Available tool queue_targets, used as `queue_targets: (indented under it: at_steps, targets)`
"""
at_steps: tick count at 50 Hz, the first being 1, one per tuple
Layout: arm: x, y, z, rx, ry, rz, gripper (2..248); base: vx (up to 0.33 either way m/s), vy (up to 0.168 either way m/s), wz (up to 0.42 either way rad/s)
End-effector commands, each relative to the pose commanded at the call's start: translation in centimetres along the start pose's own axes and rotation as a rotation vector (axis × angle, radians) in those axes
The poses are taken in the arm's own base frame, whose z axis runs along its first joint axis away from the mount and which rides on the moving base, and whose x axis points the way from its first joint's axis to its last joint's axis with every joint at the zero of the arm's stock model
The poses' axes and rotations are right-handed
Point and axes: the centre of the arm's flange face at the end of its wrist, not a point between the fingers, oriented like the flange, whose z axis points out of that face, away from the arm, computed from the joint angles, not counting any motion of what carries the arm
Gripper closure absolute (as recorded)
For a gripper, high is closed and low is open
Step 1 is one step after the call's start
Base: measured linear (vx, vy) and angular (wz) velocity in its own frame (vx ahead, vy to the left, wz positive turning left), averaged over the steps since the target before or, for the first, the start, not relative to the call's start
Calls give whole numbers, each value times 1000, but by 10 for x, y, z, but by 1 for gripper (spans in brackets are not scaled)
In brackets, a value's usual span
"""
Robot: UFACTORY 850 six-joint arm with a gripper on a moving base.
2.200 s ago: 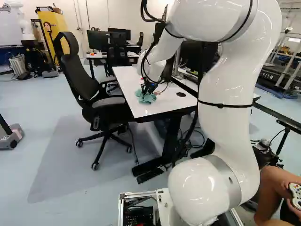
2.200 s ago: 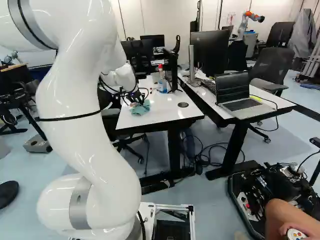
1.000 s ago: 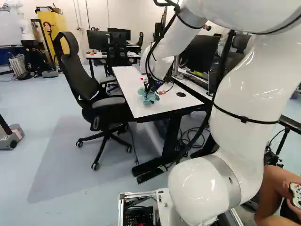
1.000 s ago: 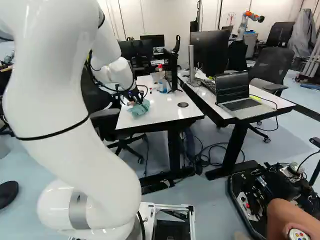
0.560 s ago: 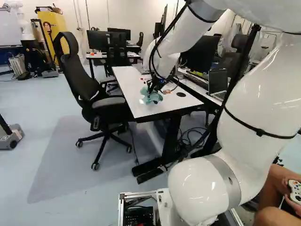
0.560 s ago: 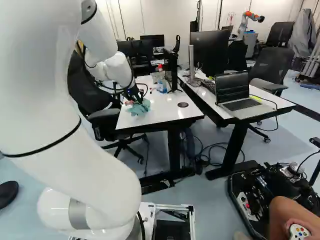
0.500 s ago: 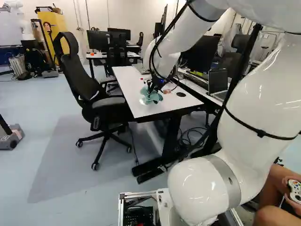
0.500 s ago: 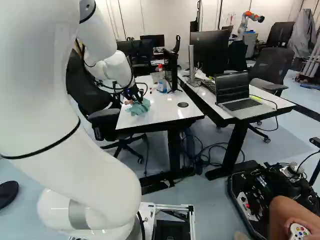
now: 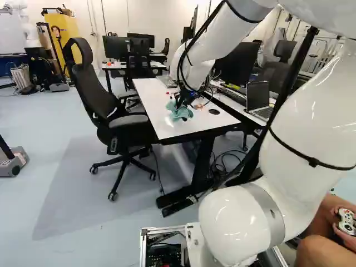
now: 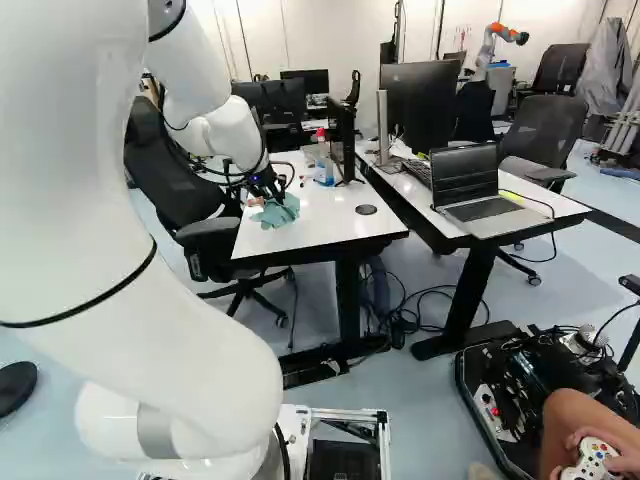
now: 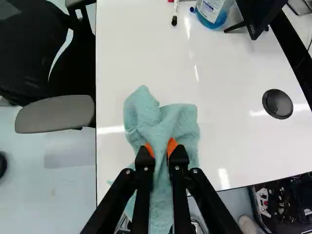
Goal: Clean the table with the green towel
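My jaws are closed on a bunched fold of the green towel, an orange pad pressing it from either side. The towel lies on the worktop, close to the near corner on the office chair side, its loose part spread ahead of my tips.

I have hold of only a gathered middle, so if I press hard while sweeping, drag could pull the fold out of my grip or roll the loose flaps under. Too light a touch would merely skim. A stroke too far toward the chair edge could carry cloth over it and bring me against the armrest; a long one toward the far end might topple the spray bottle or send the marker rolling.

The towel's underside is hidden, so I cannot tell how firmly it bears on the surface. Its tail runs back beneath me, and whether that hangs past the near edge is unclear. The bottle's top is cut off in the wrist view.
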Motion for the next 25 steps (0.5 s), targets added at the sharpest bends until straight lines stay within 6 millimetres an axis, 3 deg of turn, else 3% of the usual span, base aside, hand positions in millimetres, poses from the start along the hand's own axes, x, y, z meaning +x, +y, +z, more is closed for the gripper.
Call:
queue_targets:
  at_steps: [25]
  targets:
    - [-1, 12, -1, -15, 0, 22, 204, 0, 0, 0]
